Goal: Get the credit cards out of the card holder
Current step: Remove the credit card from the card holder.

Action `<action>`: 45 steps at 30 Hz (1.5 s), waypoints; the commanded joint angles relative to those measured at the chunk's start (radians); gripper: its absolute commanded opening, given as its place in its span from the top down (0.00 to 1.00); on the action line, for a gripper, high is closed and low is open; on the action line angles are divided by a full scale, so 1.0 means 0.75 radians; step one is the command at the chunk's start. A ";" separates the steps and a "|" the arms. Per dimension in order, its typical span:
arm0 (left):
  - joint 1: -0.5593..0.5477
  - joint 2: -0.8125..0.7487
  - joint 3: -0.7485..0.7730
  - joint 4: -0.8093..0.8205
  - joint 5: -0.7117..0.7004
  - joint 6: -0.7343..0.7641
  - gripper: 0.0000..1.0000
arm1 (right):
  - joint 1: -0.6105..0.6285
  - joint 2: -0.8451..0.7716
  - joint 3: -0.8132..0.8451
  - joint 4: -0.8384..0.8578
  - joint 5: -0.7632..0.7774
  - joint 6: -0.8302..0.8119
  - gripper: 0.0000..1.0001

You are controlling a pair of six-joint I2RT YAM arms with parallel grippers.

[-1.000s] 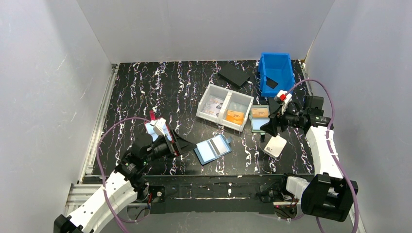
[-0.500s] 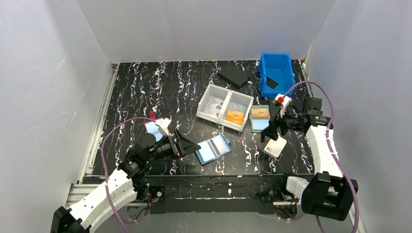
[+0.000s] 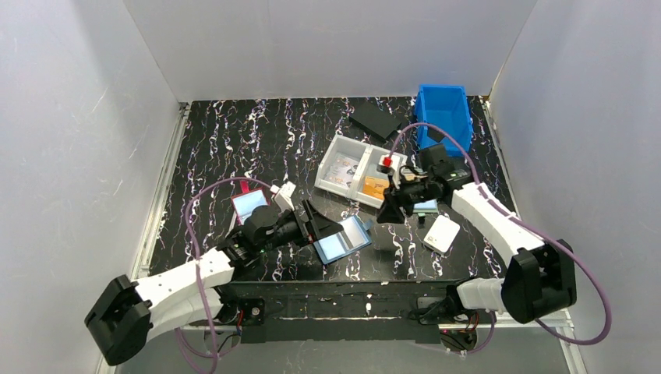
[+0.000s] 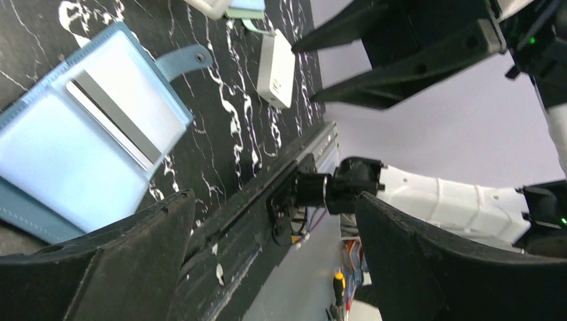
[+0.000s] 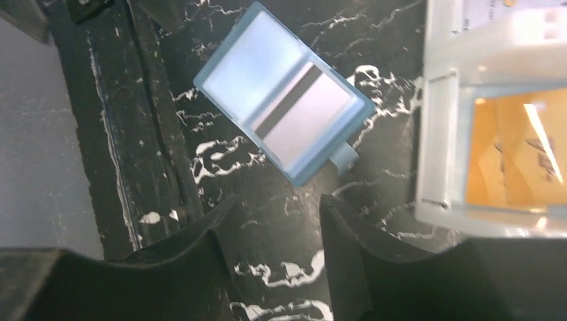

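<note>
The light-blue card holder (image 3: 341,239) lies open on the black table near the front edge, its tab pointing right. A pale card with a dark stripe (image 5: 304,114) sits in its tab-side pocket; the other pocket looks pale and plain. My left gripper (image 3: 321,224) is open and empty, just left of the holder and over its left edge. In the left wrist view the holder (image 4: 80,147) lies upper left of the gripper (image 4: 274,200). My right gripper (image 3: 387,213) is open and empty, hovering right of the holder. In the right wrist view the holder (image 5: 281,107) lies above the gripper (image 5: 277,254).
A clear two-part tray (image 3: 360,171) holding an orange card stands behind the right gripper. A white box (image 3: 441,233) lies to the right. A red-edged holder (image 3: 249,204) lies at the left, a teal holder (image 3: 426,206) under the right arm. A blue bin (image 3: 444,117) stands at the back right.
My left gripper has moved right, up to the card holder's left edge. My right arm has swung left from beside the white box to just right of the holder.
</note>
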 commanded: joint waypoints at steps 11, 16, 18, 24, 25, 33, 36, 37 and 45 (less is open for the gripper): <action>-0.044 0.385 0.011 0.400 -0.177 -0.018 0.21 | 0.196 0.226 -0.040 0.464 0.102 0.542 0.55; -0.045 0.392 -0.060 0.425 -0.261 -0.028 0.22 | 0.268 0.244 -0.106 0.577 0.200 0.665 0.56; -0.045 0.404 -0.057 0.430 -0.264 -0.016 0.23 | 0.290 0.258 -0.143 0.647 0.196 0.749 0.56; -0.051 0.473 -0.039 0.462 -0.247 -0.022 0.33 | 0.357 0.278 -0.192 0.753 0.249 0.875 0.58; -0.053 0.479 -0.041 0.465 -0.248 -0.019 0.35 | 0.361 0.281 -0.201 0.764 0.261 0.891 0.58; -0.083 0.557 -0.085 0.534 -0.308 -0.014 0.51 | 0.394 0.366 -0.202 0.772 0.394 0.967 0.61; -0.098 0.631 -0.073 0.540 -0.308 -0.034 0.53 | 0.394 0.372 -0.206 0.768 0.478 0.961 0.63; -0.112 0.687 -0.062 0.548 -0.308 -0.059 0.53 | 0.394 0.386 -0.206 0.766 0.500 0.959 0.63; -0.128 0.785 -0.041 0.558 -0.368 -0.110 0.56 | 0.392 0.434 -0.204 0.767 0.471 0.967 0.62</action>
